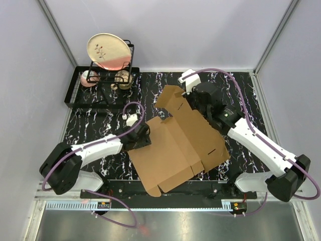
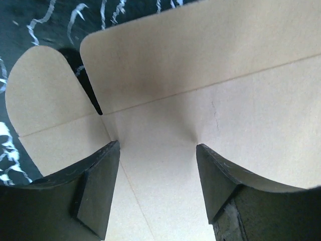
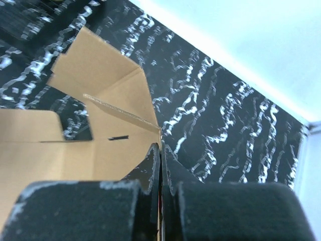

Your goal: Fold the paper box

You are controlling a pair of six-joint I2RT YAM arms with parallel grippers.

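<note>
Right pincer (image 3: 160,148) beside paper box (image 3: 100,148), contact unclear

The paper box (image 1: 178,145) is a plain brown die-cut sheet, unfolded, lying mostly flat and askew on the surface (image 1: 100,125). Its creased left part, with a rounded tab, lies under the left gripper (image 2: 158,150). A far flap stands raised at the right gripper (image 3: 160,150).

Illumination is bright, diffuse and overhead; the top view is sharp, with only faint shadows on the table (image 1: 100,125). In the left wrist view, a soft grey shadow falls across the paper box (image 2: 165,95) ahead of the left gripper (image 2: 158,150), whose fingers (image 2: 98,191) render dark. In the right wrist view, the right gripper (image 3: 160,150) is blurred and the wall (image 3: 261,40) is overexposed.
</note>
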